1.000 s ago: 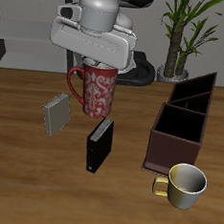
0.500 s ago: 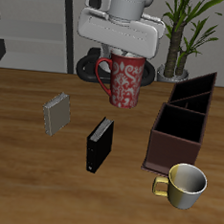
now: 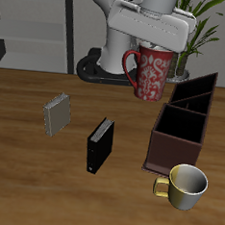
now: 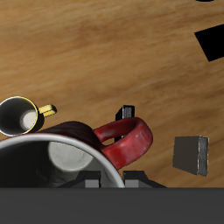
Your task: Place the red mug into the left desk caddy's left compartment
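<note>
My gripper (image 3: 155, 51) is shut on the rim of the red mug (image 3: 153, 76), a red mug with a pale floral pattern. It holds the mug upright in the air, well above the table. The mug hangs just beside and above the back end of the left desk caddy (image 3: 173, 146), a long dark brown box with inner dividers. In the wrist view the red mug (image 4: 129, 144) fills the near field, its loop handle and dark inside showing, with my gripper (image 4: 109, 180) at its rim. The caddy is out of the wrist view.
A shiny yellow-gold mug (image 3: 185, 185) stands near the caddy's front end, also in the wrist view (image 4: 19, 116). A small black upright box (image 3: 99, 145) and a grey box (image 3: 56, 114) stand mid-table. A potted plant (image 3: 194, 25) stands behind the caddy.
My gripper has carried the red mug sideways from above the black and grey boxes toward the caddy, and a little higher and farther back. Nothing else has moved.
</note>
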You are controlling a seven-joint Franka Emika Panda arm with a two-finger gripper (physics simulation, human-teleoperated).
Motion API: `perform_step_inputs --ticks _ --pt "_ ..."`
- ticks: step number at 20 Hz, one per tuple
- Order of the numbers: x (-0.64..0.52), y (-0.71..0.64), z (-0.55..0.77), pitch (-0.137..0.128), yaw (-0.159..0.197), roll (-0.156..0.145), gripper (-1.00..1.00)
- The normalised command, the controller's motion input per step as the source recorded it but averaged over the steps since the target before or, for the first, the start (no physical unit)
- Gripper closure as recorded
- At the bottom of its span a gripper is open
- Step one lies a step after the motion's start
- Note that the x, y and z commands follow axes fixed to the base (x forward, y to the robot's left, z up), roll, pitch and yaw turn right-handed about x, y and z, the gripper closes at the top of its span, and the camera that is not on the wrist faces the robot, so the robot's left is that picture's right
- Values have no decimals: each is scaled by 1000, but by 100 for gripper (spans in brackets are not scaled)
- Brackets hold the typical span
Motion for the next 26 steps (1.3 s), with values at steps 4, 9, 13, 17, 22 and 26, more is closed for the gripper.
perform_step_inputs --ticks 4,9,13,17,22,26 --pt "-59 592 -29 10 39 12 100" --pt "-74 561 -37 24 19 11 100" --pt "-32 450 -76 9 29 22 100" --pt "-61 694 -151 6 70 16 100" --pt "-117 541 -68 -5 44 19 100" --pt "-175 371 -49 -14 2 -47 100"
